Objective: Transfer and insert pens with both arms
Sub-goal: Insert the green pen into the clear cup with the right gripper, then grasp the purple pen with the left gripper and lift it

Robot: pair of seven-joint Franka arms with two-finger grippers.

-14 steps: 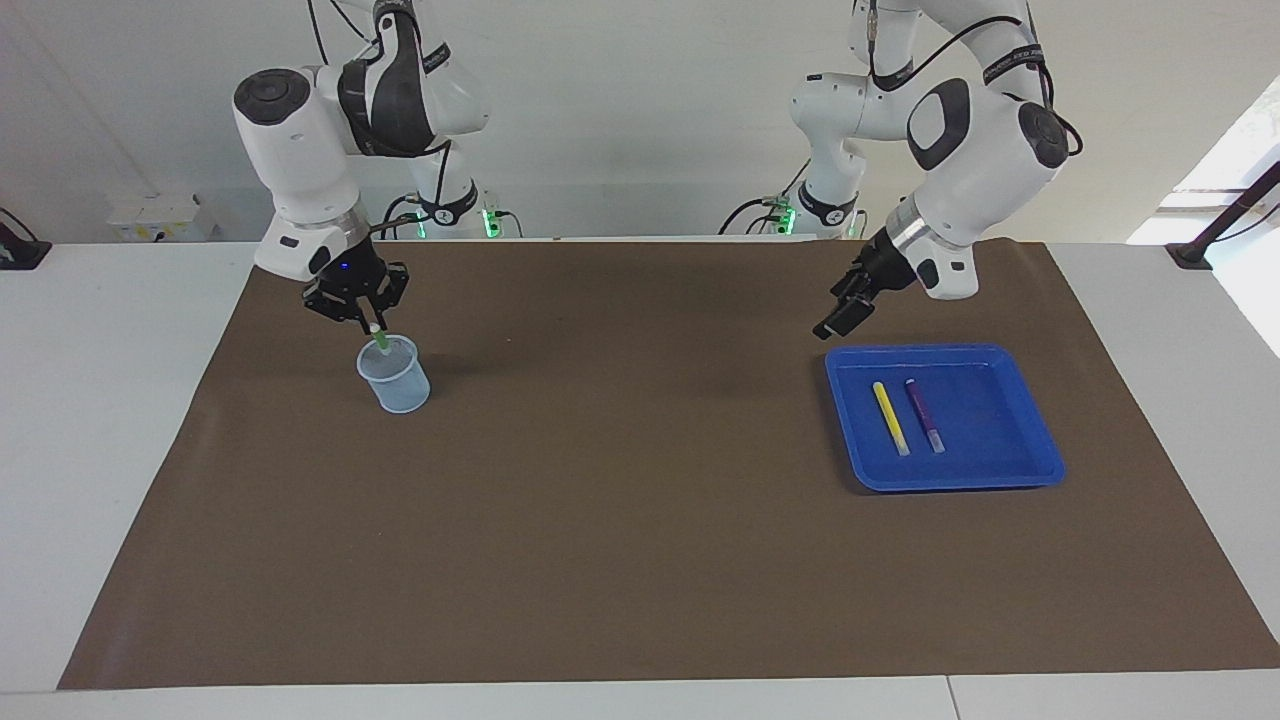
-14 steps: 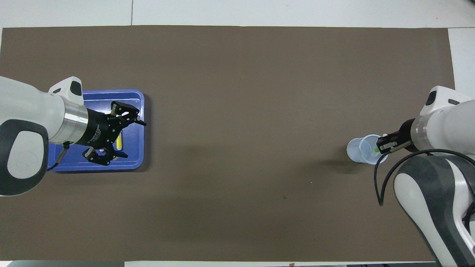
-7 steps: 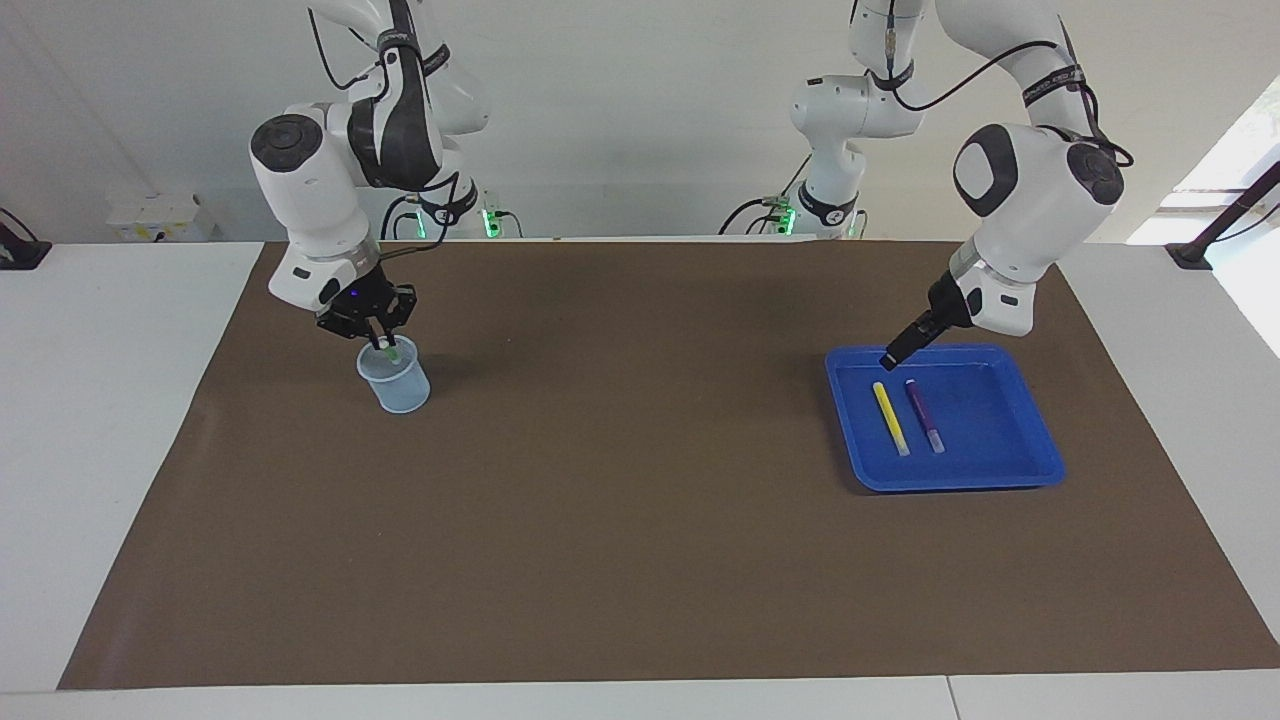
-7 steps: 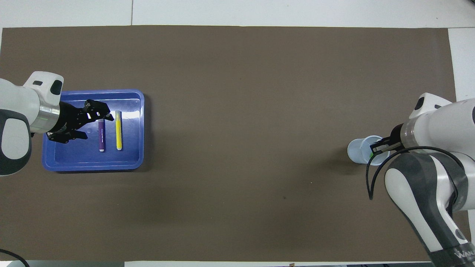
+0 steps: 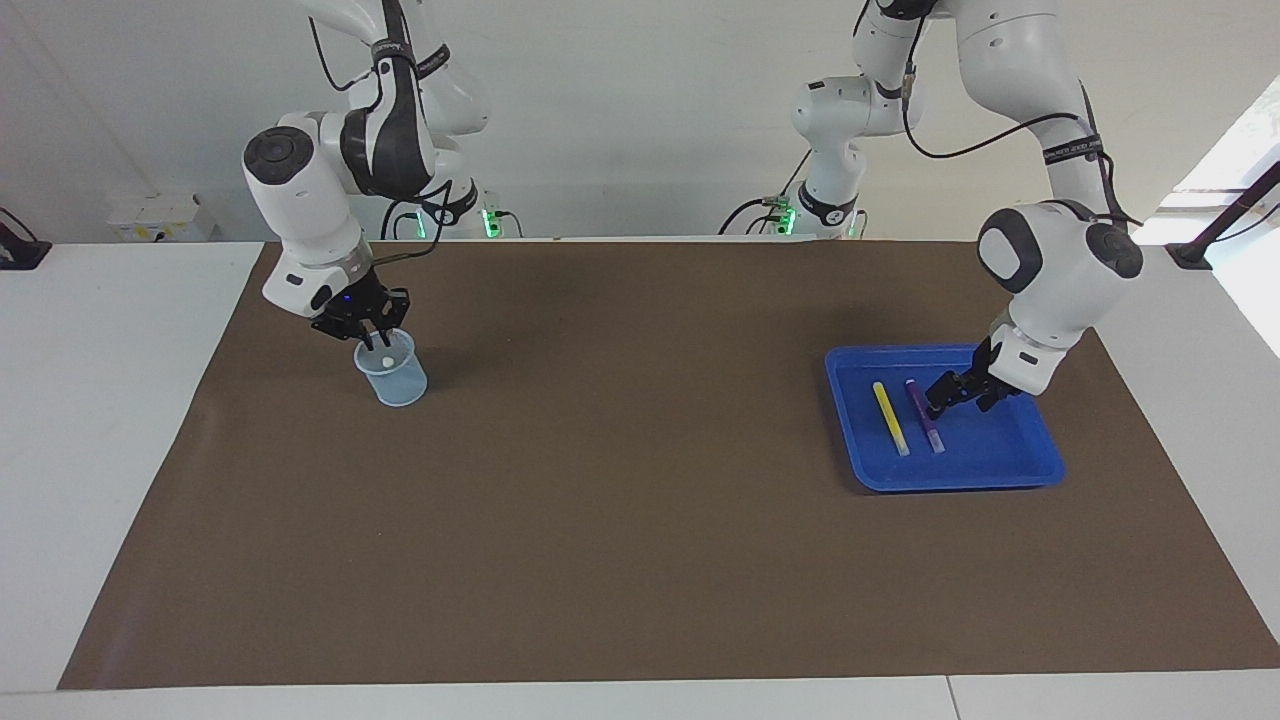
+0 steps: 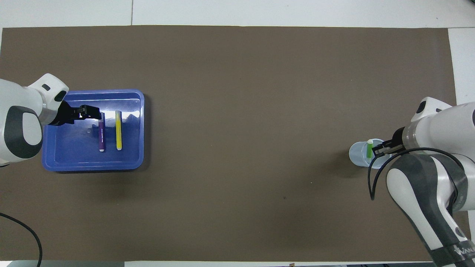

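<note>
A yellow pen (image 5: 890,417) (image 6: 118,129) and a purple pen (image 5: 925,418) (image 6: 101,135) lie side by side in a blue tray (image 5: 960,480) (image 6: 92,167) toward the left arm's end of the table. My left gripper (image 5: 955,400) (image 6: 94,112) is a little above the tray, open, close beside the purple pen and holding nothing. A green pen (image 6: 369,149) with a pale cap (image 5: 386,359) stands in a clear plastic cup (image 5: 395,380) (image 6: 356,154) toward the right arm's end. My right gripper (image 5: 375,340) (image 6: 376,149) hangs just over the cup's rim, open, apart from the pen.
A brown mat (image 5: 640,500) covers most of the white table, and both the tray and the cup stand on it. Bare mat stretches between the cup and the tray.
My left gripper has swung down toward the purple pen, still above the tray. My right gripper has let go of the green pen, which now sits lower in the cup.
</note>
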